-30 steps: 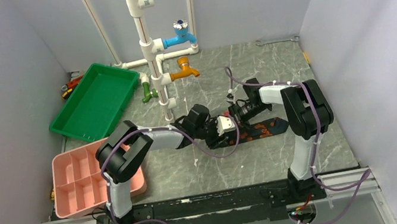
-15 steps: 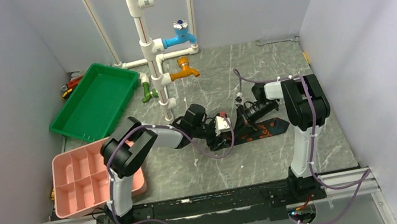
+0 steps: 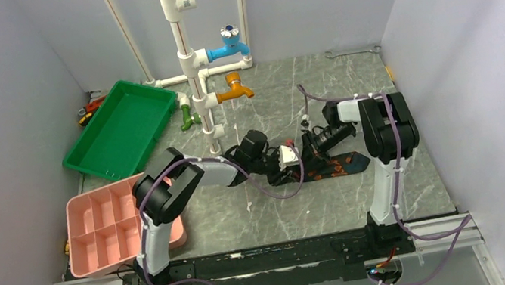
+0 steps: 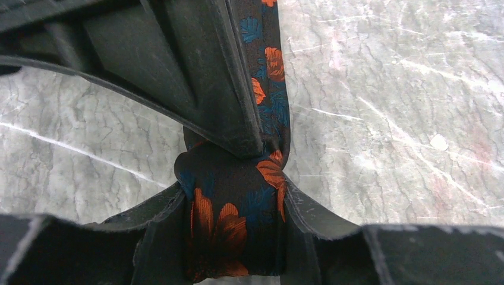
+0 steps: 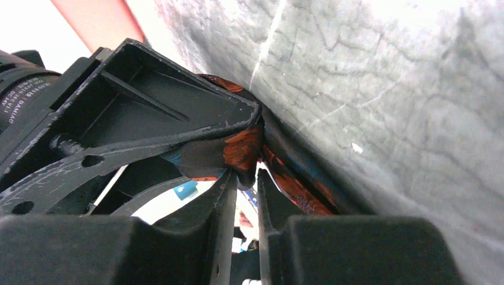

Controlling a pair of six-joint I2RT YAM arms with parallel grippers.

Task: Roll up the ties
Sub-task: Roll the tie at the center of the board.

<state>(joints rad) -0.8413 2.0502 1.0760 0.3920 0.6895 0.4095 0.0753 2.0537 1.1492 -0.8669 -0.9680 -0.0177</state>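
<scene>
Rolling partly done. A short roll of the necktie (image 4: 238,228) is clamped in the half-open left gripper (image 4: 235,202); the nearly closed right gripper (image 5: 245,184) is opening at its edge. Beyond both, the rest is left flat on the desk (image 4: 386,119), unrolled.

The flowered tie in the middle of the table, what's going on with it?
Both grippers are on the long black fabric necktie with orange-red flowers, which lies on the grey marbled table. The left gripper holds the rolled-up part between its fingers, while the right gripper, nearly closed, is opening at the fabric beside it. The rest of the tie lies flat and unrolled on the table, so the roll is only partly done.
</scene>
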